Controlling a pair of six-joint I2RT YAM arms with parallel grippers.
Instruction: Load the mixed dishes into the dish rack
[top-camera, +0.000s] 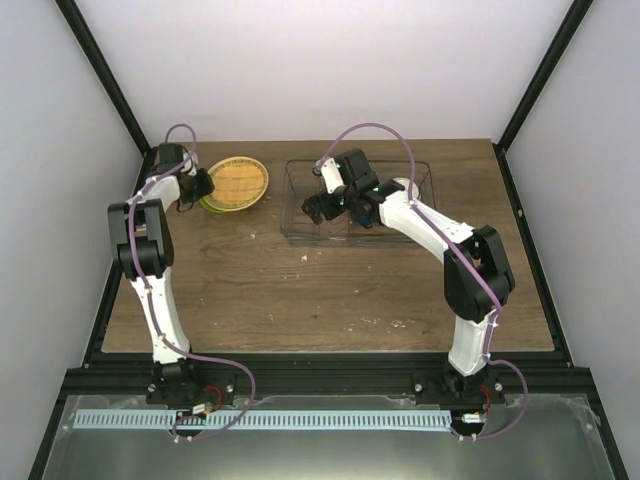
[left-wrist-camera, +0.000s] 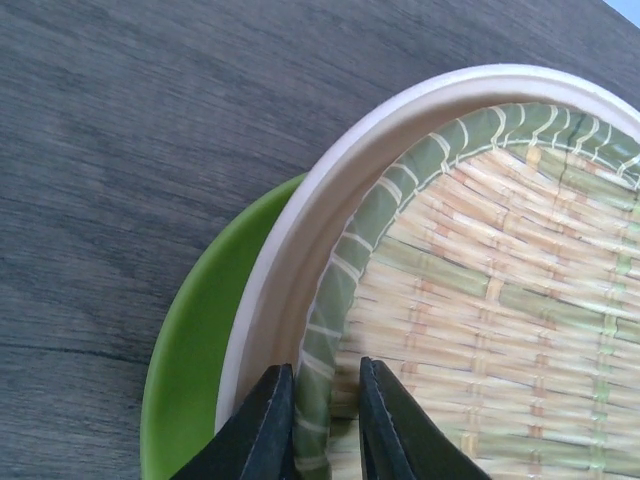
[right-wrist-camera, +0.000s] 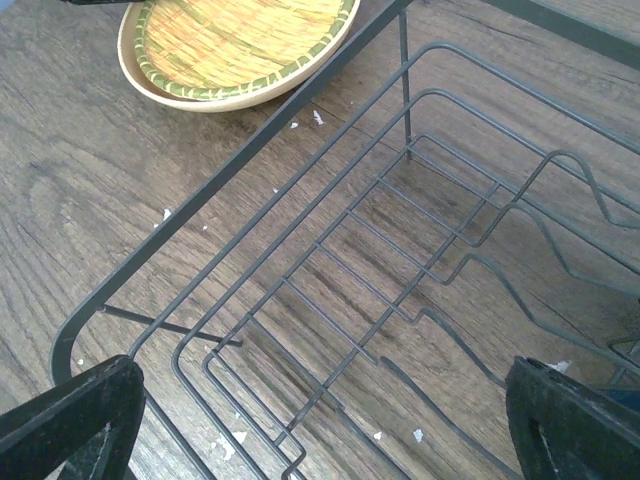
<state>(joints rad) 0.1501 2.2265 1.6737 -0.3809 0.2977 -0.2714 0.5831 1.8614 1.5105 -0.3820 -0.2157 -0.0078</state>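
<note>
The round yellow-orange plate (top-camera: 238, 180) with a woven grid face lies on the yellow-green plate (top-camera: 210, 203) at the back left. My left gripper (top-camera: 203, 183) is at its left edge. In the left wrist view the gripper (left-wrist-camera: 322, 368) is nearly closed astride the rim of the grid plate (left-wrist-camera: 480, 280), one finger outside and one inside; the green plate (left-wrist-camera: 190, 350) shows beneath. My right gripper (top-camera: 335, 205) hangs wide open and empty over the wire dish rack (top-camera: 300, 225). Something dark blue (top-camera: 364, 213) lies in the rack, mostly hidden by the right arm.
In the right wrist view the gripper (right-wrist-camera: 320, 420) looks down at the rack's rim (right-wrist-camera: 250, 150) and dividers, with the grid plate (right-wrist-camera: 230, 40) beyond. Small white crumbs dot the wooden table (top-camera: 300, 290). Black frame posts stand at the table's back corners.
</note>
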